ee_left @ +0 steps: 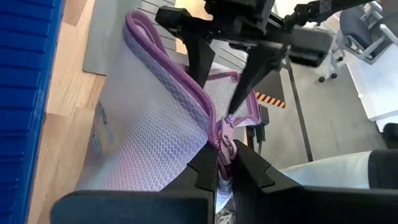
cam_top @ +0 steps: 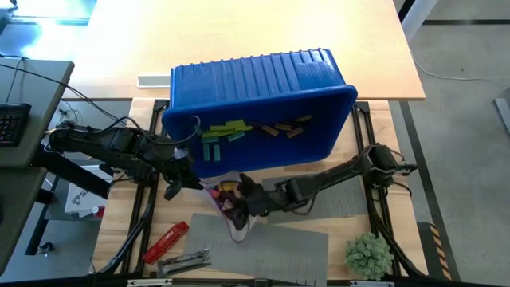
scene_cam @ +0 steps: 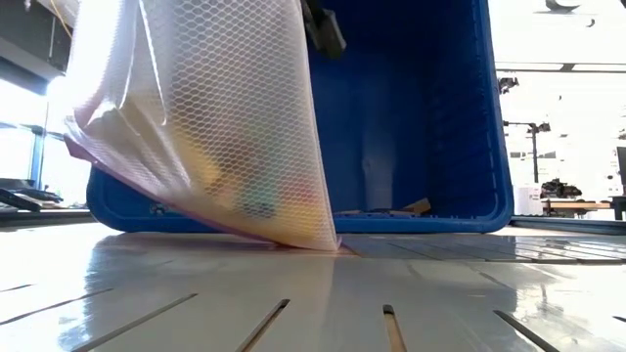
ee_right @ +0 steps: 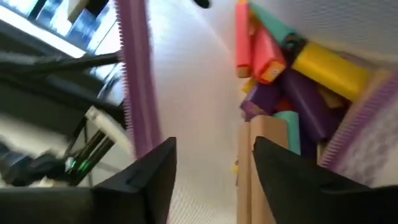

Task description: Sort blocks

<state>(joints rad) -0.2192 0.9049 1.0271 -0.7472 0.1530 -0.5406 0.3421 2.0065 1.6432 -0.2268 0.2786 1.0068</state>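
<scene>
1. A blue plastic bin (cam_top: 263, 100) lies tipped on its side at 12 o'clock on the table, with a share of the blocks (cam_top: 231, 130) already inside: lime and teal bars toward 9 o'clock, tan wooden bars (cam_top: 283, 127) toward 3 o'clock
2. A white mesh zipper pouch (scene_cam: 210, 117) hangs at table centre, just in front of the bin's mouth, with more blocks (ee_right: 292, 81) in yellow, purple, red, teal and tan left inside it
3. The left gripper (ee_left: 225, 167), at 9 o'clock of the pouch, is clamped on the purple zipper edge (ee_left: 186, 81), holding the pouch up
4. The right gripper (ee_right: 211, 168), reaching in from 3 o'clock, sits at the pouch mouth with its fingers apart, gripping nothing
5. By appearance the sorting is partway: the pouch's load remains to be moved
</scene>
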